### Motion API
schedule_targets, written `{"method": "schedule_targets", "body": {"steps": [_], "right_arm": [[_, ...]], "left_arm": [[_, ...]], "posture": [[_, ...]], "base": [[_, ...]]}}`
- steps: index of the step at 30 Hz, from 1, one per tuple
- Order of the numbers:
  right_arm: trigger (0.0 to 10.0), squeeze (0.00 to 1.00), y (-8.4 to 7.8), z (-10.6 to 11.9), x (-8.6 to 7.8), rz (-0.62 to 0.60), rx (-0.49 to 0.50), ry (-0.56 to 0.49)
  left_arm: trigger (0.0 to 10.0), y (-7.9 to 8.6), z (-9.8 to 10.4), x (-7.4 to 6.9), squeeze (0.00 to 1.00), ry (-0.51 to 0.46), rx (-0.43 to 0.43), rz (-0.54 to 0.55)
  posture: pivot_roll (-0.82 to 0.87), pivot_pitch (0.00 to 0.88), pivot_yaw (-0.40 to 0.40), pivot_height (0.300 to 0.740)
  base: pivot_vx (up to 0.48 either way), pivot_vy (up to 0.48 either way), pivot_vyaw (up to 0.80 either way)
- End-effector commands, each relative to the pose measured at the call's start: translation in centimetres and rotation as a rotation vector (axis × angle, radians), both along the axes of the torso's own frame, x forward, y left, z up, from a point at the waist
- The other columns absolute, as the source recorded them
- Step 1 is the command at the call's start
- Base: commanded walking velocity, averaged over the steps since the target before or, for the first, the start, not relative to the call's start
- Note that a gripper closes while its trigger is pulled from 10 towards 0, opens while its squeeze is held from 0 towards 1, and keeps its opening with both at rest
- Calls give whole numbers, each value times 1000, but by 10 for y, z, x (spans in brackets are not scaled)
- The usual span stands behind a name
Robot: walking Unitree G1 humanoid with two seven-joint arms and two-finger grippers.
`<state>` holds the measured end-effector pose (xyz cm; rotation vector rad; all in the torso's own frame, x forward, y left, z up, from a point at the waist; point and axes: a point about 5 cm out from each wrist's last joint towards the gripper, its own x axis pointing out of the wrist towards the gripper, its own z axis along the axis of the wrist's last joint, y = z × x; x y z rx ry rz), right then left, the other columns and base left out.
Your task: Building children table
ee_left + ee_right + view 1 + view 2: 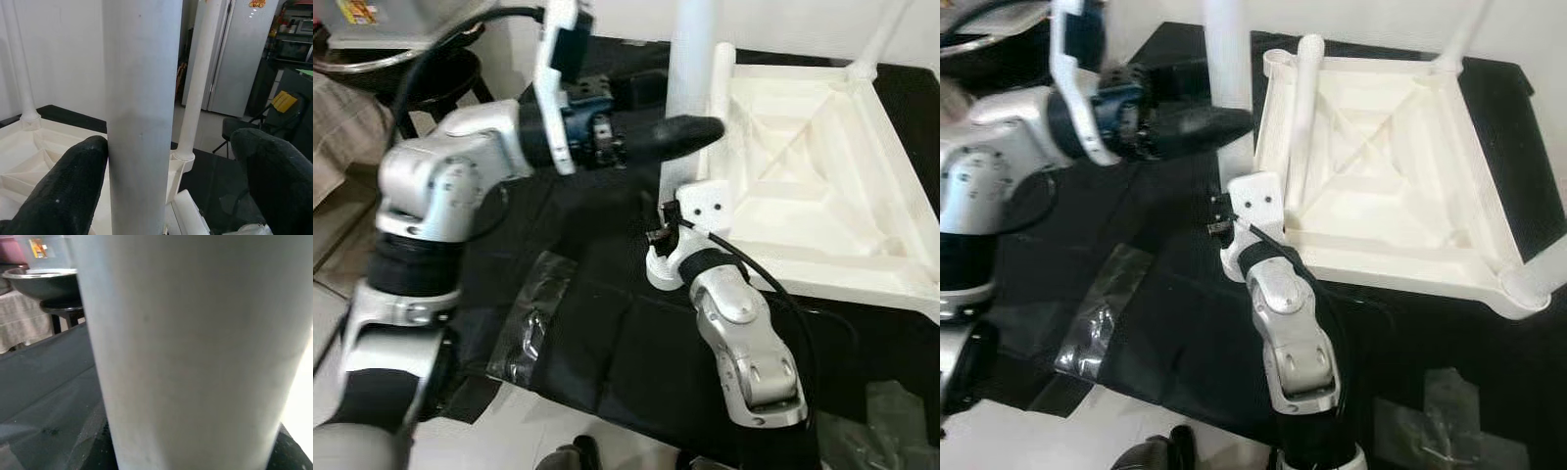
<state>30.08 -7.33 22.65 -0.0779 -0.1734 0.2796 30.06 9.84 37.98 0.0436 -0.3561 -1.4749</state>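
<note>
Tabletop (822, 196), white plastic, lies upside down on the black sheet (597, 333), occupying the 2 o'clock area of the head views. Legs already stand at its right corners. One white table leg (690, 69) stands upright at the tabletop's near-left corner, at 12 o'clock. The left gripper (690, 132) reaches in from 9 o'clock; the leg sits between its spread fingers (63, 191), one finger touching the leg, the other apart. The right gripper (671, 211) is at the leg's base from 6 o'clock, very close to it; its finger state cannot be determined.
</note>
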Motion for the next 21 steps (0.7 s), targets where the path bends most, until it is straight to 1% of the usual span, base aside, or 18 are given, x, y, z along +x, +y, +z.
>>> {"method": "schedule_targets", "body": {"steps": [1,4,6,7,8,9,12,15,16,21], "right_arm": [[10000,0,-2,-35,4,-17,-14,175],[10000,0,-1,-34,5,-12,-13,172],[10000,0,2,-33,5,8,-21,154],[10000,0,3,-32,5,17,-23,146],[10000,0,3,-32,5,17,-23,146],[10000,0,4,-31,5,26,-27,139],[10000,0,6,-30,4,37,-33,128],[10000,0,6,-30,4,38,-33,127],[10000,0,8,-29,4,47,-35,119],[10000,0,9,-27,5,53,-37,110]], "left_arm": [[10000,3,0,-6,1000,-22,2,-49],[10000,1,0,-5,1000,-25,-3,-38],[10000,-6,-2,-3,1000,-19,-11,-36],[10000,-9,-2,-2,243,-9,-16,-41],[10000,-9,-2,-2,243,-9,-16,-41],[10000,-12,-2,-2,0,-2,-18,-50],[10000,-18,-1,0,0,6,-16,-62],[10000,-18,-1,0,0,6,-15,-63],[0,-24,-1,5,0,14,-18,-62],[0,-27,-1,7,0,9,-9,-65]], "posture": [[39,226,50,740],[37,225,49,740],[35,224,50,740],[34,224,50,740],[34,224,50,740],[31,224,52,740],[31,223,55,740],[31,223,55,740],[28,220,62,740],[26,218,64,740]], "base": [[0,0,0],[0,0,0],[0,0,0],[0,0,0],[0,0,0],[0,0,0],[0,0,0],[0,0,0],[0,0,0],[0,0,0]]}}
